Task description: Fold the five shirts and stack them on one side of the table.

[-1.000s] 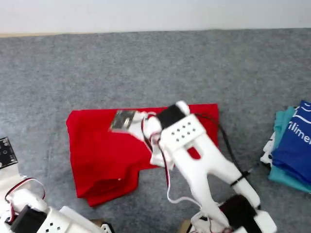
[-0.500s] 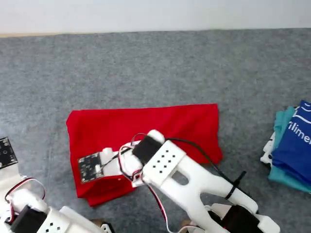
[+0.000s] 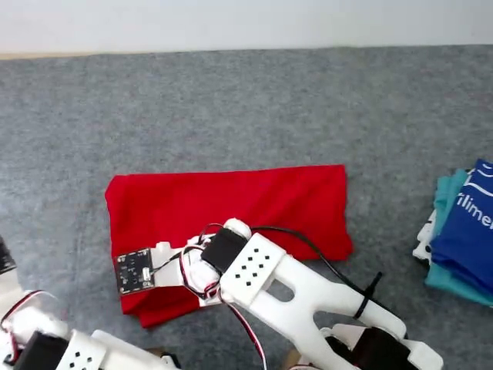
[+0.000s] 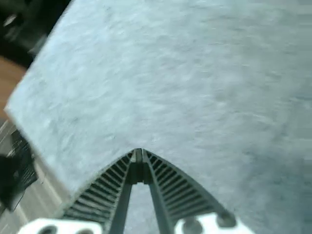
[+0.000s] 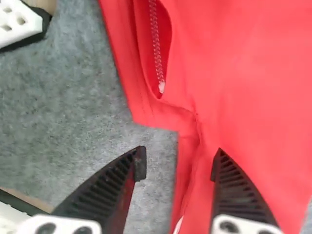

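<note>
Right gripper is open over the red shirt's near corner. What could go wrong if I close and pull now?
1. The right gripper straddles the edge of the red shirt, with one finger over cloth and one over the grey table. Closing may pinch only a hem or a single layer.
2. That corner looks bunched and layered, so pulling might drag the whole shirt instead of folding it.
</note>
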`<action>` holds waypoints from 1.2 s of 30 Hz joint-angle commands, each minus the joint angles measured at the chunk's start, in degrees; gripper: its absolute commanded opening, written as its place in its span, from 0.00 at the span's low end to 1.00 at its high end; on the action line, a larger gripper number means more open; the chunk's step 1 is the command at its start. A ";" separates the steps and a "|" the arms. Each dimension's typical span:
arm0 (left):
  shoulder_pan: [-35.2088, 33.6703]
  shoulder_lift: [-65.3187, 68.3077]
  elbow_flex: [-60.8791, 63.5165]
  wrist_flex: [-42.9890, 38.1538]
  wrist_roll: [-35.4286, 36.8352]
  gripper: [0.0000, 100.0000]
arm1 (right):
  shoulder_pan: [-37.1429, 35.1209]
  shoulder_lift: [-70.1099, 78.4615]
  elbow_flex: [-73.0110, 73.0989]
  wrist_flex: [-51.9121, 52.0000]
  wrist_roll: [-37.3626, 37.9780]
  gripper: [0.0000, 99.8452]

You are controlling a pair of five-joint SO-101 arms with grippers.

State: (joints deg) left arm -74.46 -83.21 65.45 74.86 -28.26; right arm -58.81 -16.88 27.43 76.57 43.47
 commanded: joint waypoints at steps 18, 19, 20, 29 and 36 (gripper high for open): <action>-2.73 -0.53 0.92 -2.02 -1.85 0.00 | -0.92 9.27 0.79 -14.02 -1.41 0.22; -2.73 -0.53 1.36 -2.11 -2.02 0.00 | -1.01 10.51 -1.05 -13.23 -1.49 0.22; -2.73 -0.53 1.89 -2.11 -2.02 0.00 | -1.36 11.47 -2.81 -12.35 -1.58 0.22; -2.73 -0.53 2.51 -2.11 -2.02 0.00 | -4.70 17.63 -11.60 -6.20 -1.85 0.22; -2.64 -0.53 2.51 -2.11 -2.02 0.00 | -4.62 18.42 -11.43 -6.11 -1.85 0.22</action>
State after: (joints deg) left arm -76.92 -83.30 68.26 73.89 -29.93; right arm -63.12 1.67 18.81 69.89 41.71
